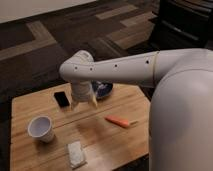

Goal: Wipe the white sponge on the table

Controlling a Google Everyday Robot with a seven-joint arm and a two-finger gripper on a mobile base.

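The white sponge (76,153) lies flat near the front edge of the wooden table (125,142), just right of a white paper cup (41,129). My gripper (84,106) hangs from the white arm above the middle of the table, pointing down, with its two fingers spread apart and nothing between them. It is well behind the sponge, and apart from it.
A black phone (62,99) lies at the back left of the table. A dark bowl-like object (102,90) sits behind the gripper. An orange carrot-like item (119,121) lies to the right. Dark patterned carpet surrounds the table; my white body fills the right side.
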